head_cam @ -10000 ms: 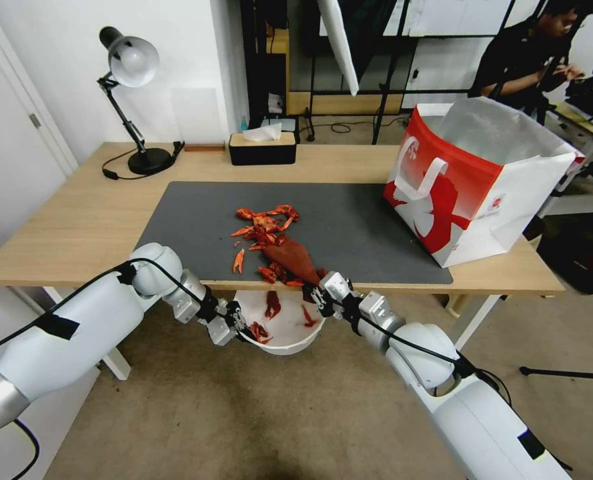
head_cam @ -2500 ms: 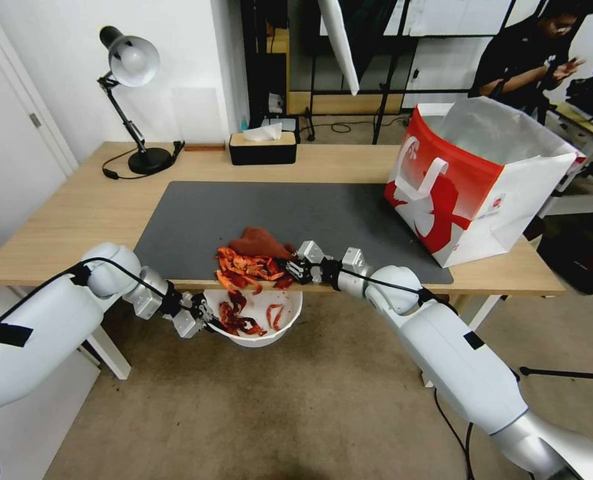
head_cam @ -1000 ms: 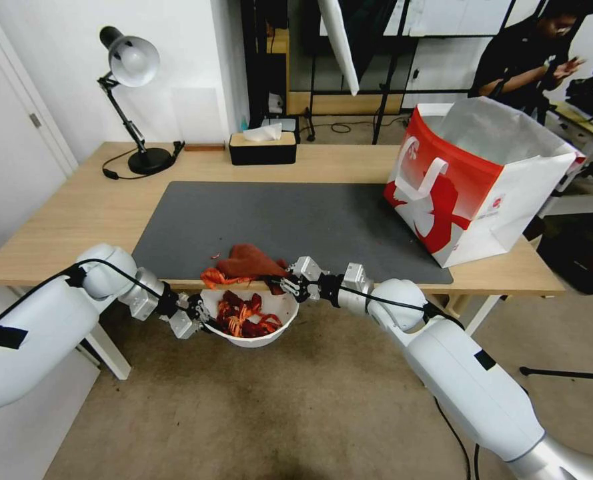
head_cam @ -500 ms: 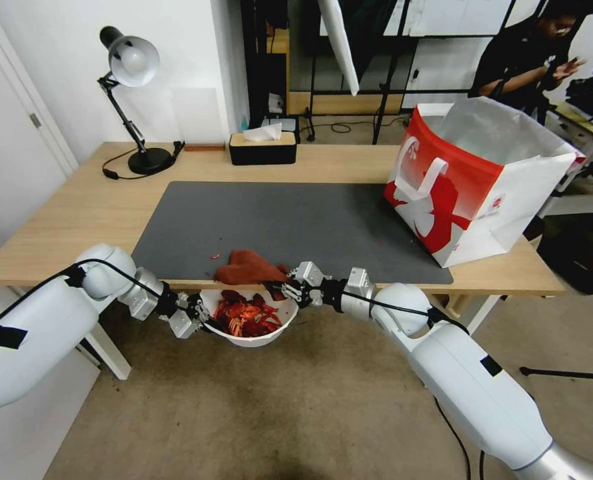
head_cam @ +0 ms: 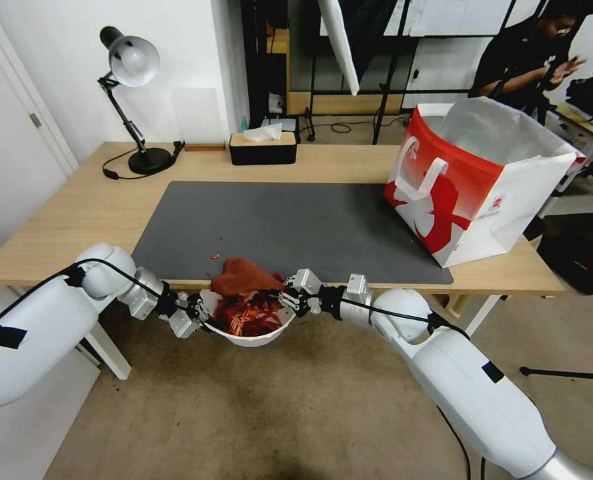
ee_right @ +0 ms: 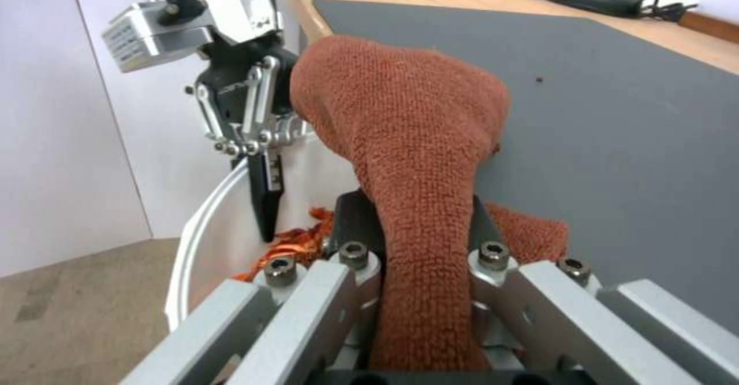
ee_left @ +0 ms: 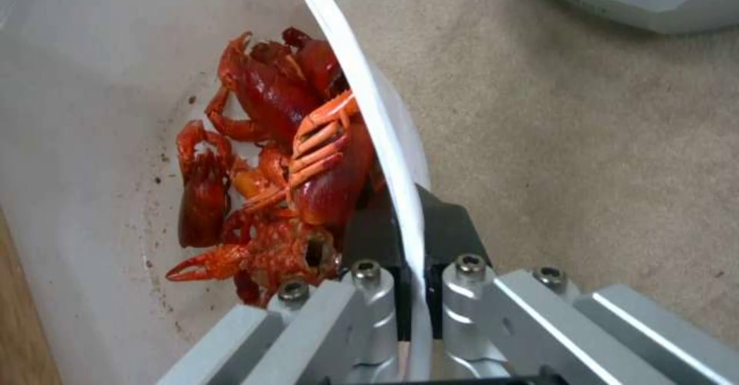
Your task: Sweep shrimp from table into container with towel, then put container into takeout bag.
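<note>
The white container (head_cam: 251, 337) hangs just below the table's (head_cam: 76, 213) front edge, and my left gripper (head_cam: 199, 316) is shut on its rim. A heap of red-orange shrimp (head_cam: 249, 315) lies inside it. In the left wrist view the fingers clamp the container (ee_left: 92, 113) wall beside the shrimp (ee_left: 285, 160). My right gripper (head_cam: 287, 298) is shut on the rust-red towel (head_cam: 244, 276), which drapes over the table edge above the container. The towel (ee_right: 408, 119) bulges ahead of the right gripper (ee_right: 415, 217). One small shrimp scrap (head_cam: 214, 256) stays on the mat. The takeout bag (head_cam: 469, 177) stands open at the right.
A desk lamp (head_cam: 133, 67) and a black tissue box (head_cam: 263, 148) stand along the table's far side. The dark grey mat (head_cam: 296, 220) covers the middle. Carpet floor lies below the container. A table leg (head_cam: 106, 353) stands near my left arm.
My right gripper dragged the towel to the table's front edge, pushing the last heap of shrimp off into the container. The towel now overhangs the container. My left arm shifted the container to the left.
</note>
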`<state>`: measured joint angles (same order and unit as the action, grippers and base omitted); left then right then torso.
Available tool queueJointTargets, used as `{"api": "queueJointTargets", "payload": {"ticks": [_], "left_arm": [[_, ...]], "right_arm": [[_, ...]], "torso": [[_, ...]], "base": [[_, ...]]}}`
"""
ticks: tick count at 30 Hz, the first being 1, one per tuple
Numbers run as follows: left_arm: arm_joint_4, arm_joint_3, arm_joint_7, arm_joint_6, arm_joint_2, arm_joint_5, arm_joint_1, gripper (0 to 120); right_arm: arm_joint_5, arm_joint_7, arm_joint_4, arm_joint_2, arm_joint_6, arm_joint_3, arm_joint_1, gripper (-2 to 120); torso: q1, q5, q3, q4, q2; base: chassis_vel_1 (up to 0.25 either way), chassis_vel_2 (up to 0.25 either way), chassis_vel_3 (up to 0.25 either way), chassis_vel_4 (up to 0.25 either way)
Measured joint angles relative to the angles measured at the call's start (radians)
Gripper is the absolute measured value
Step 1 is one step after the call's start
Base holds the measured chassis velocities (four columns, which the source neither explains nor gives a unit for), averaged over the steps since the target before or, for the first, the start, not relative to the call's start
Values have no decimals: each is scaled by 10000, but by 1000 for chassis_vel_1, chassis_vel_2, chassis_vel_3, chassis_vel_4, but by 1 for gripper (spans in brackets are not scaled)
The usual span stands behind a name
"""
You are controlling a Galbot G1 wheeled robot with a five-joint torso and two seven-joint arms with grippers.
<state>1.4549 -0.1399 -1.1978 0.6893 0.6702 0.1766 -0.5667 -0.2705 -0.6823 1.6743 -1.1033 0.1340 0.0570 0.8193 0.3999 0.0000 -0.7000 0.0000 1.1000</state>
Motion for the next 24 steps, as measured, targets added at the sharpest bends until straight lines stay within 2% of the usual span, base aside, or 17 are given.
{"api": "queueJointTargets", "payload": {"ticks": [17,24], "left_arm": [[47,35,6,-1,-22,-9,-51,0],[11,46,8,1,-24,-8,-59,0]], "right_arm": [[-275,-28,301,33,53,-18,316,6],[-1004,127,449,-21,159,-88,291,6]], "torso": [[0,0,0,0,-2],[0,0,0,-1,-2]], "base": [[0,0,0,0],[0,0,0,0]]}}
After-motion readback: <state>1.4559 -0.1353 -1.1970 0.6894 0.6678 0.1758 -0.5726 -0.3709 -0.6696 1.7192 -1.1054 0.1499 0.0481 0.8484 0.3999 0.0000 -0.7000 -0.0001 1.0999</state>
